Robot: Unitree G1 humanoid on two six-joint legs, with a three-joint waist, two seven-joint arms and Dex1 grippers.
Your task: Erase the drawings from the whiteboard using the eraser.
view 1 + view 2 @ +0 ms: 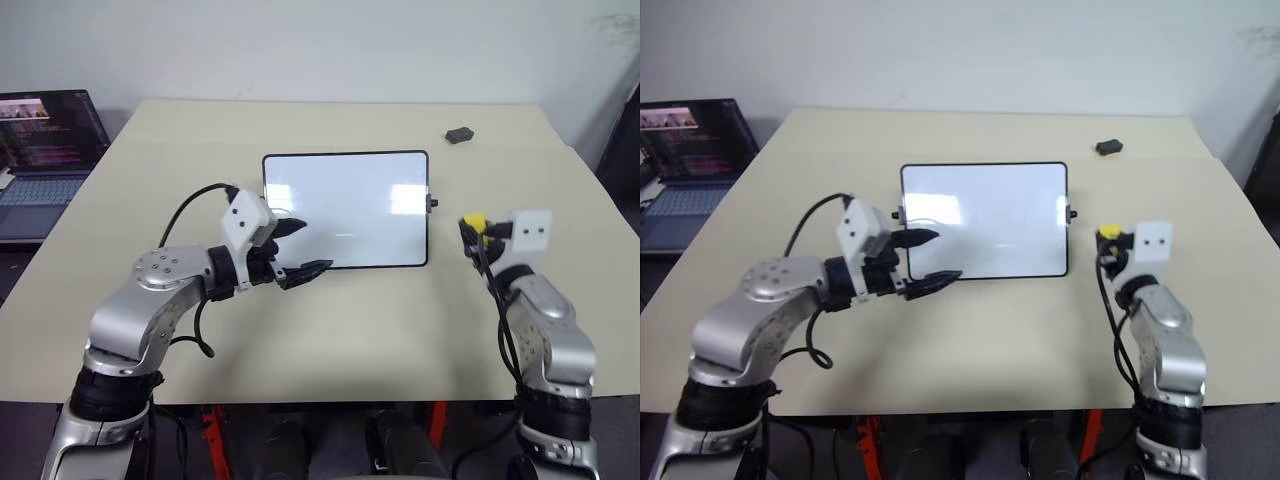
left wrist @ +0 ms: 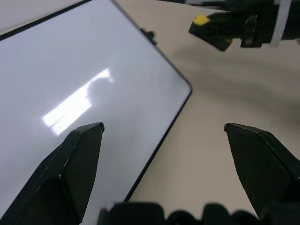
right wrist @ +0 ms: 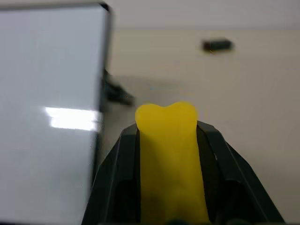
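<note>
Yellow eraser (image 3: 169, 159) pinched in R gripper (image 1: 474, 229), beside whiteboard (image 1: 345, 210).

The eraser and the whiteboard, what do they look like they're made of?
The eraser, pinched in the right gripper, looks like soft yellow foam or sponge: matte, and its tip bulges above the jaws. The whiteboard looks like a hard, glossy white panel, probably coated, since it mirrors the ceiling light in bright streaks; its thin black frame looks like plastic, though that is hard to confirm.
</note>
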